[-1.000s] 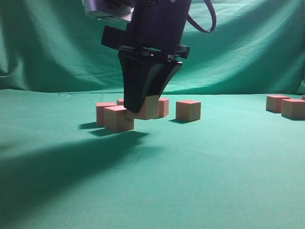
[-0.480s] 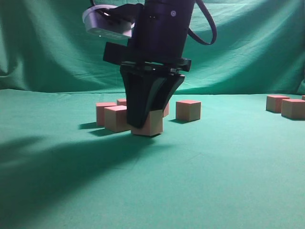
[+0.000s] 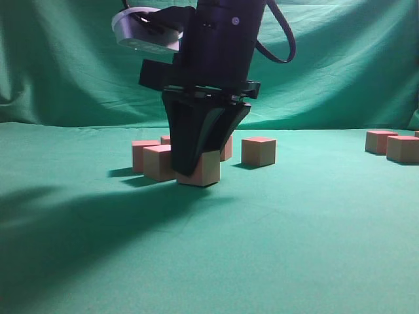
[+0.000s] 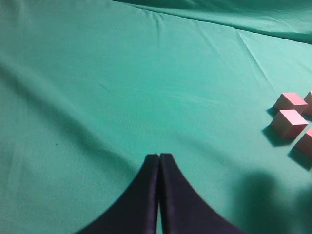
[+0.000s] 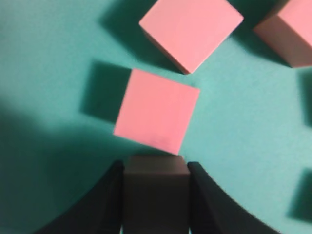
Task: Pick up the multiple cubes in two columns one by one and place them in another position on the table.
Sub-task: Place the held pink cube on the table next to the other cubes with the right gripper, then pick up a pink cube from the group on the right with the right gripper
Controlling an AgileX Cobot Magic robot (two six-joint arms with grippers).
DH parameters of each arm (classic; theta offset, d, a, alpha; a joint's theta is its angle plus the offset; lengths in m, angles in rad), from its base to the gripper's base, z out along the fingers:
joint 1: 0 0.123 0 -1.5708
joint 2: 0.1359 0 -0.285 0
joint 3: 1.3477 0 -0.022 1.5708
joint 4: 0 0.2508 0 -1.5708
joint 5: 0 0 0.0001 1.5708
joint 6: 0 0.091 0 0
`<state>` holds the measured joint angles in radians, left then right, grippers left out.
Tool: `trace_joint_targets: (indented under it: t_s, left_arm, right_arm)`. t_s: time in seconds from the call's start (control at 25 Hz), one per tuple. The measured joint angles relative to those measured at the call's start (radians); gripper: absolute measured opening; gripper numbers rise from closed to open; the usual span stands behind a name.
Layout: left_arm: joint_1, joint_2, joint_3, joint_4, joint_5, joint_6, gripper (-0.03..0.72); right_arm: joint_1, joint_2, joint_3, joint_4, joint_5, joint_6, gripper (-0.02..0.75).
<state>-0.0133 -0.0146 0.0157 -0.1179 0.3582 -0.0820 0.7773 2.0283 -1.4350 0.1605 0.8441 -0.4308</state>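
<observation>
A: where's the right gripper [image 3: 196, 171] at?

B: low on the table [image 3: 294, 235], clamped on one cube [image 3: 204, 169] that sits on the cloth just right of a near cube [image 3: 158, 162]. More cubes sit behind, two far right [image 3: 391, 144].

A: left gripper [image 4: 159, 163]?

B: hovering over bare cloth, fingers pressed together, nothing held.

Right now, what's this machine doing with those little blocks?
The right gripper has its fingers closed on one pink cube, held low at the green table beside a cluster of other cubes. Two more cubes sit far right. The left gripper is shut and holds nothing.
</observation>
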Motion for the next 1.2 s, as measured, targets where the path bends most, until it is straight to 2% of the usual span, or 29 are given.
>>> trace_joint_targets:
  t_s: [0.12,0.16,0.28,0.4,0.52,0.56,0.64,0.84,0.96,1.08,1.2]
  left_arm:
    - [0.000,0.000,0.000,0.000,0.000,0.000,0.000]
    - [0.000,0.000,0.000,0.000,0.000,0.000,0.000]
    - [0.000,0.000,0.000,0.000,0.000,0.000,0.000]
    - [0.000,0.000,0.000,0.000,0.000,0.000,0.000]
    - [0.000,0.000,0.000,0.000,0.000,0.000,0.000]
    - [0.000,0.000,0.000,0.000,0.000,0.000,0.000]
    - [0.000,0.000,0.000,0.000,0.000,0.000,0.000]
    - [0.000,0.000,0.000,0.000,0.000,0.000,0.000]
    - [0.000,0.000,0.000,0.000,0.000,0.000,0.000]
    - [0.000,0.000,0.000,0.000,0.000,0.000,0.000]
    - [0.000,0.000,0.000,0.000,0.000,0.000,0.000]
  right_arm:
    - [0.000,0.000,0.000,0.003,0.019,0.000,0.271]
    - [0.000,0.002,0.000,0.003,0.030,0.000,0.333]
    - [0.000,0.002,0.000,0.006,0.047,0.000,0.456]
    - [0.000,0.002,-0.033,0.006,0.106,0.002,0.548]
    - [0.000,0.002,-0.117,-0.020,0.213,0.018,0.533]
    - [0.000,0.002,-0.156,-0.041,0.258,0.034,0.573]
    - [0.000,0.002,-0.239,-0.094,0.335,0.077,0.558]
    - [0.000,-0.027,-0.422,-0.216,0.378,0.185,0.558]
    - [0.000,-0.100,-0.448,-0.310,0.390,0.221,0.558]
    - [-0.017,-0.179,-0.448,-0.462,0.396,0.348,0.558]
    - [-0.105,-0.248,-0.448,-0.497,0.396,0.470,0.558]
